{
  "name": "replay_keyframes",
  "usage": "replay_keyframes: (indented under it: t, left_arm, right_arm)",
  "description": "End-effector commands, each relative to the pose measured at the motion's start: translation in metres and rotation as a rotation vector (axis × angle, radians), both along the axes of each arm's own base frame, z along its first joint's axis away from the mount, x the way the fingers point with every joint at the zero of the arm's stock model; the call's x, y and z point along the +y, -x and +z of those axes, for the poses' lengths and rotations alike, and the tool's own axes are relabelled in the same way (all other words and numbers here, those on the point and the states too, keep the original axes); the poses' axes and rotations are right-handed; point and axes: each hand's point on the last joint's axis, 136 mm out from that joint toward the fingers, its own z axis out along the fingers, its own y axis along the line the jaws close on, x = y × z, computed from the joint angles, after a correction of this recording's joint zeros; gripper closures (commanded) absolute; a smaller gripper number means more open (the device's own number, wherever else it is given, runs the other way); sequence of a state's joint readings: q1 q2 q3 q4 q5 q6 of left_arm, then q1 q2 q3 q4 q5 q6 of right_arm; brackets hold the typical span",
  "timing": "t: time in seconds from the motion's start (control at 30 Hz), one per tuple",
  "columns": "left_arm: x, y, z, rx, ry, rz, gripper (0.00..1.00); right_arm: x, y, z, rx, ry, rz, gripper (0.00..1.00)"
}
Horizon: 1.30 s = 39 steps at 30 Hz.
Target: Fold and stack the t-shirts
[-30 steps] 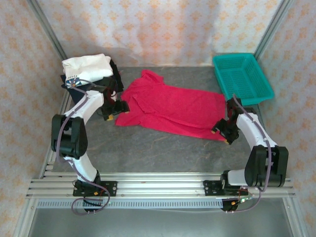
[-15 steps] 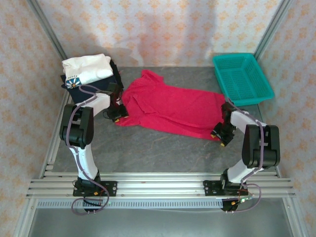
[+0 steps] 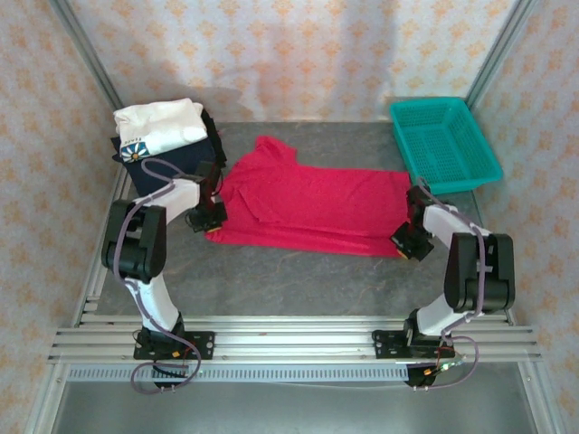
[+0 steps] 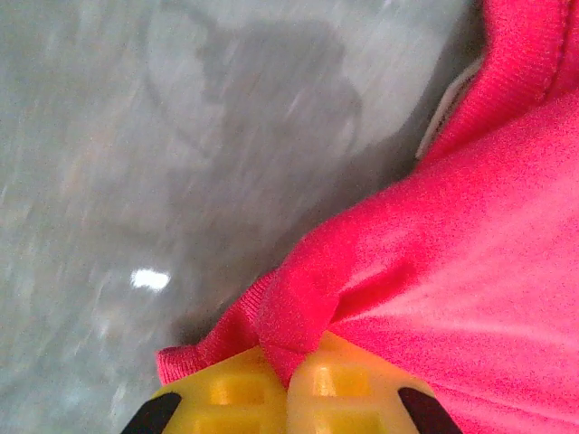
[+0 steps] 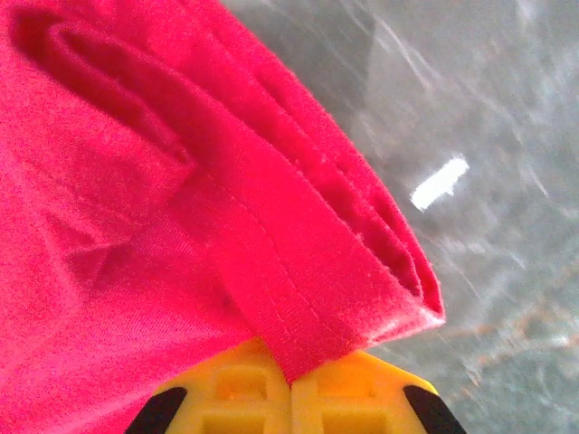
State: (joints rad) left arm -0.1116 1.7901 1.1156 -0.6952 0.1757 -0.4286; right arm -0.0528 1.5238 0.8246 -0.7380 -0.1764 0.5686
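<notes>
The bright red t-shirt lies spread across the middle of the grey table, folded lengthwise, its near edge straight. My left gripper is shut on the shirt's left end; its yellow fingertips pinch a bunched fold of red cloth near the ribbed collar. My right gripper is shut on the shirt's right near corner, the hem clamped between its yellow tips. The white t-shirt with a blue round emblem lies folded on the dark navy t-shirt at the back left.
A teal plastic mesh basket stands at the back right corner. Metal frame posts and patterned curtain walls close in the table. Bare grey tabletop stretches between the shirt and the aluminium rail at the front.
Both grippers came down and closed on the red shirt's near edge. The shirt now lies flatter and straighter, with its lower edge level instead of slanting.
</notes>
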Motion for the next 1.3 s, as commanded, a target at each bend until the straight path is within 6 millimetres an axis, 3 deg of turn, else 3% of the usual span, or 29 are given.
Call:
replay_keyframes:
  t: [0.0, 0.07, 0.13, 0.2, 0.27, 0.4, 0.53, 0.73, 0.87, 1.03, 1.27]
  left_arm:
    - [0.021, 0.051, -0.008, 0.098, -0.072, 0.074, 0.94]
    - [0.014, 0.062, -0.011, 0.097, -0.028, 0.111, 0.86]
    - [0.006, 0.062, -0.005, 0.066, 0.007, 0.133, 0.69]
    - [-0.003, 0.057, 0.012, 0.021, 0.025, 0.133, 0.56]
    - [-0.011, 0.048, 0.037, -0.038, 0.043, 0.136, 0.45]
    - [-0.024, 0.032, 0.089, -0.179, 0.075, 0.145, 0.38]
    - [-0.052, 0.005, 0.114, -0.252, 0.176, 0.116, 0.36]
    - [-0.098, -0.033, 0.105, -0.260, 0.309, 0.052, 0.38]
    - [-0.103, -0.052, 0.089, -0.256, 0.309, 0.064, 0.38]
    - [-0.107, -0.065, 0.064, -0.219, 0.306, 0.091, 0.40]
    - [-0.107, -0.079, 0.061, -0.236, 0.287, 0.087, 0.42]
  right_arm:
    - [-0.012, 0.041, 0.000, 0.091, 0.070, -0.062, 0.97]
    - [-0.006, 0.053, -0.003, 0.097, 0.039, -0.091, 0.93]
    - [0.002, 0.059, -0.004, 0.087, -0.005, -0.113, 0.76]
    - [0.006, 0.060, 0.006, 0.056, -0.030, -0.119, 0.62]
    - [0.007, 0.060, 0.023, 0.018, -0.033, -0.106, 0.59]
    - [0.026, 0.050, 0.056, -0.107, -0.139, -0.056, 0.54]
    - [0.045, 0.028, 0.067, -0.190, -0.215, -0.004, 0.52]
    - [0.072, -0.005, 0.040, -0.151, -0.287, 0.068, 0.56]
    - [0.071, -0.027, 0.028, -0.168, -0.276, 0.052, 0.58]
    - [0.063, -0.037, 0.013, -0.129, -0.225, 0.060, 0.63]
    - [0.060, -0.066, 0.009, -0.168, -0.205, 0.056, 0.63]
